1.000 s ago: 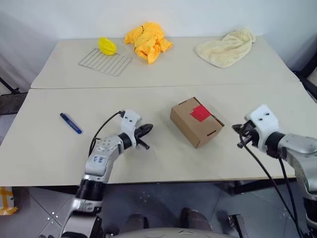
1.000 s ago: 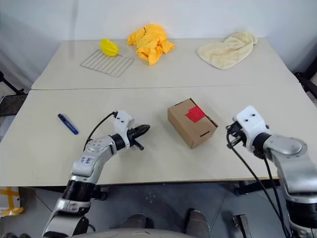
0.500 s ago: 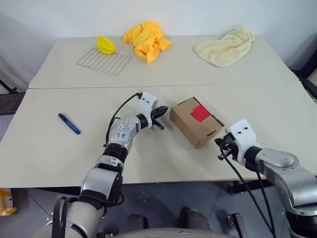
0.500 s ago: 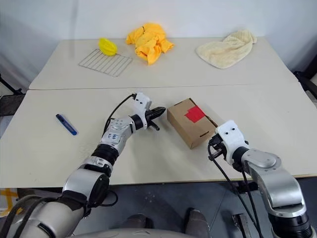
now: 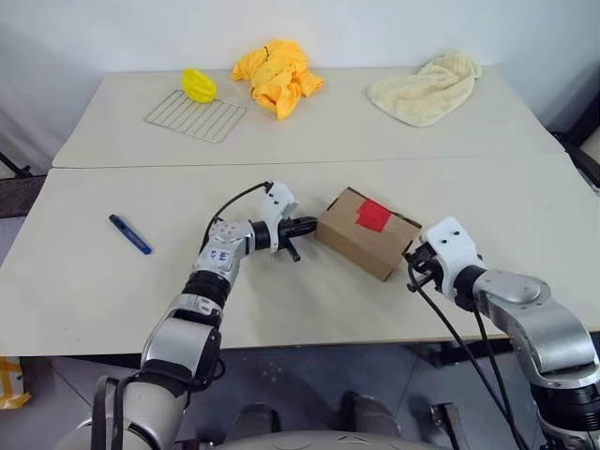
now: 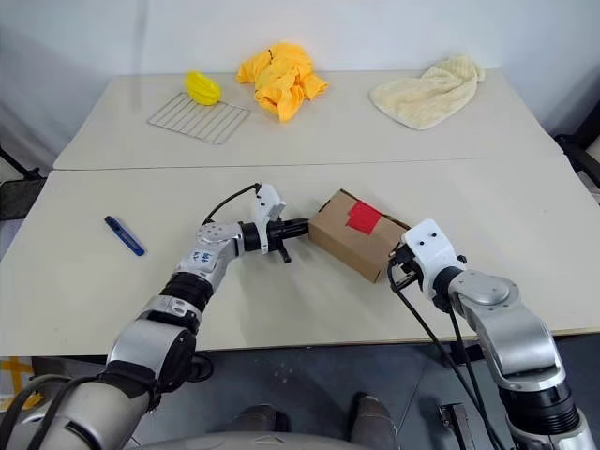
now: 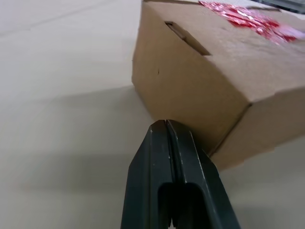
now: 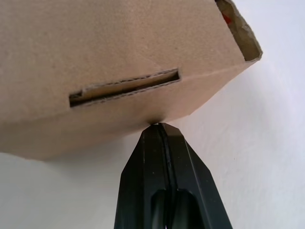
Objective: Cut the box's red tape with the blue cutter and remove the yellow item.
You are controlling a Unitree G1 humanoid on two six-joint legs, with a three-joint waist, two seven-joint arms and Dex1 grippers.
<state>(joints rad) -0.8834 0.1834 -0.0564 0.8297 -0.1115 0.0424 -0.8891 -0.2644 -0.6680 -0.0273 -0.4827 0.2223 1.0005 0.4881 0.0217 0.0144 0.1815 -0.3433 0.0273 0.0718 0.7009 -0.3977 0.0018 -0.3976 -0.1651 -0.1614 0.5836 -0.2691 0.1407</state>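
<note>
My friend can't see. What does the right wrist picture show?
Two shut black fingers of the right gripper touch the bottom edge of a brown cardboard box with a thin slot in its side, sitting on a pale table.

two pale tables (image 5: 309, 309) stand edge to edge, with a thin seam between them. on the near one lies the box (image 5: 361, 239) near the middle, and the blue cutter (image 5: 130, 233) lies well apart from it on the left side. on the far table there is a wire rack (image 5: 195, 115) with a yellow item (image 5: 199, 84) at its back corner, an orange cloth (image 5: 277, 73) beside it, and a cream towel (image 5: 424, 87) at the right
</note>
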